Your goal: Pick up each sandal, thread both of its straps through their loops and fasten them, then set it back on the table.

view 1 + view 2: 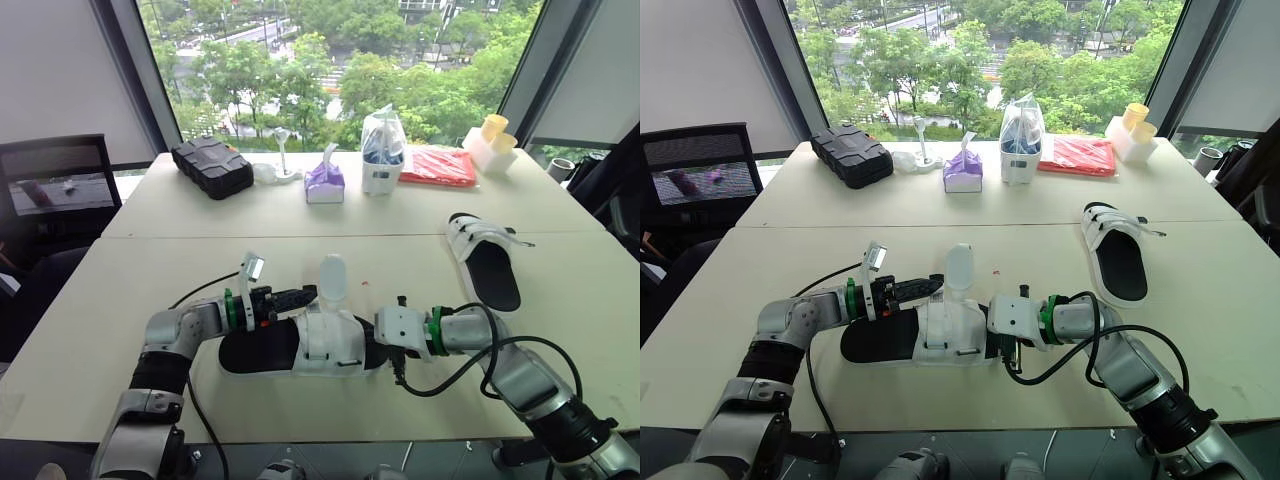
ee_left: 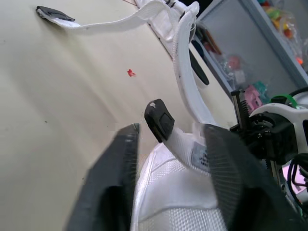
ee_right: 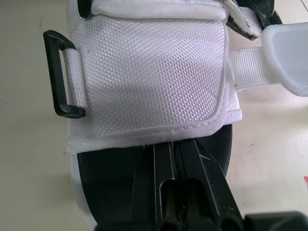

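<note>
Near sandal (image 1: pixel 300 352) lies flat on the worktop (image 1: pixel 150 290) at its front edge, between the two arms. Its toe points to the robot's right and one white strap (image 1: pixel 332 278) stands up loose, not yet fastened. The second sandal (image 1: pixel 485 262) rests well apart, farther back on the right.

The right end effector (image 3: pixel 175 151) has its two fingers closed together. Their tips lie on the black footbed, just at the hem of the white mesh upper. A black loop (image 3: pixel 60 74) hangs free at the side of that upper. This looks like a hold-down that pins the shoe so it will not slide while the other arm works.

The left end effector (image 1: pixel 292 297) comes in from the heel side with its fingers (image 2: pixel 115 163) slightly apart. They straddle the base of the raised strap and a black tab (image 2: pixel 159 120) but grip nothing, having just let go of the strap.
</note>
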